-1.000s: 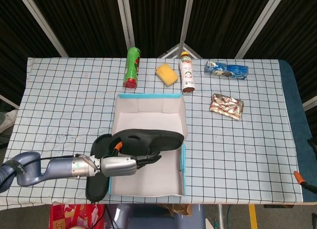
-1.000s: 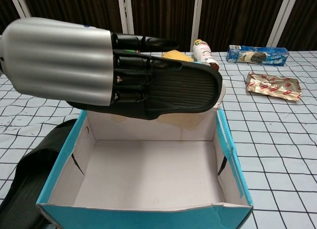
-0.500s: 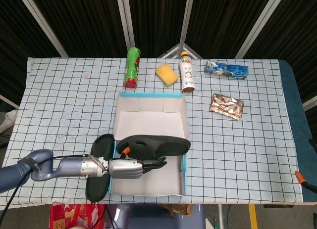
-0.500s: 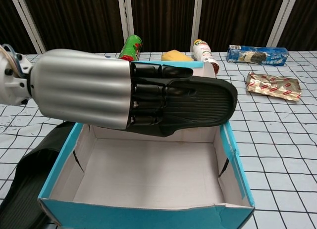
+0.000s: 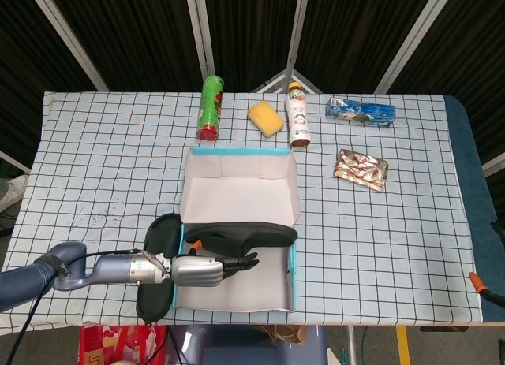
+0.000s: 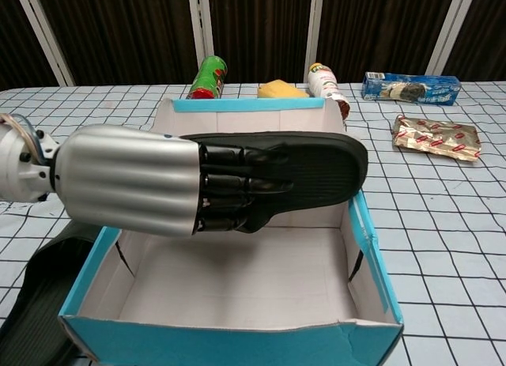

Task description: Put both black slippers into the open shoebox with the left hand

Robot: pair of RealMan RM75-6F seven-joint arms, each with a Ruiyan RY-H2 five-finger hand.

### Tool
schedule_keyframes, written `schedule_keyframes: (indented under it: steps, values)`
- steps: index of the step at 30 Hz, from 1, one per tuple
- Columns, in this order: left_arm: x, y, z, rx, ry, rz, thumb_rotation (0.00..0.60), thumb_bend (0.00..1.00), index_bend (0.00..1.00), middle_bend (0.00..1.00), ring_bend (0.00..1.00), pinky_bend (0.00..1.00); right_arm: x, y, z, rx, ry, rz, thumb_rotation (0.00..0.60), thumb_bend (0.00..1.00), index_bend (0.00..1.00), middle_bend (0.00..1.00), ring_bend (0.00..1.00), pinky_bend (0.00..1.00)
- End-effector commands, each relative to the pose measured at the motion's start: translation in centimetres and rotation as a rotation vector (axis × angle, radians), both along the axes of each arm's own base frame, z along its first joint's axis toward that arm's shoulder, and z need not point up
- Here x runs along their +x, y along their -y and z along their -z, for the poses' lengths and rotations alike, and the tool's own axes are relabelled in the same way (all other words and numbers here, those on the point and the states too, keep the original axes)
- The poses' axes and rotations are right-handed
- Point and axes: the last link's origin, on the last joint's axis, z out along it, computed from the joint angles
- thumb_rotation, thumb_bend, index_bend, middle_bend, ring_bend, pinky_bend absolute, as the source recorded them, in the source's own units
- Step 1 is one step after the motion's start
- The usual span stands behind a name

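2nd slipper (image 5: 155, 266) is lying on table (image 5: 102, 168), touching box's left wall. Left hand (image 5: 207, 269) is gripping 1st slipper (image 5: 245, 234), fingers (image 6: 237, 194) wrapped under it, holding it level over box (image 5: 237, 193) interior, heel pointing right. Right hand is showing at right edge of head view.

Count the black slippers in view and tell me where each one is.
2. One slipper is held by the left robot hand over the open shoebox. The other slipper lies on the table against the box's left side, partly hidden by the arm.
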Motion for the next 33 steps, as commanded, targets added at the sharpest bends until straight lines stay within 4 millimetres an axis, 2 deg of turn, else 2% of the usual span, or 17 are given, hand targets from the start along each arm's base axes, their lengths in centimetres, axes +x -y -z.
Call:
schedule_keyframes:
  steps: [1, 20, 33]
  values:
    - [-0.6, 0.2, 0.3, -0.015, -0.005, -0.022, 0.6, 0.43, 0.54, 0.47, 0.01, 0.0, 0.0, 0.0, 0.0, 0.0, -0.001, 0.001, 0.6, 0.31, 0.09, 0.1, 0.13, 0.04]
    - [-2.4, 0.7, 1.5, -0.106, 0.041, -0.234, 0.6, 0.44, 0.53, 0.47, 0.01, 0.0, 0.0, 0.1, 0.2, 0.003, -0.011, 0.012, 0.6, 0.31, 0.09, 0.1, 0.13, 0.04]
    - [-2.9, 0.9, 2.3, -0.15, 0.011, -0.281, 0.6, 0.44, 0.53, 0.47, 0.01, 0.0, -0.1, 0.2, 0.3, 0.006, -0.014, 0.022, 0.6, 0.31, 0.09, 0.1, 0.13, 0.04]
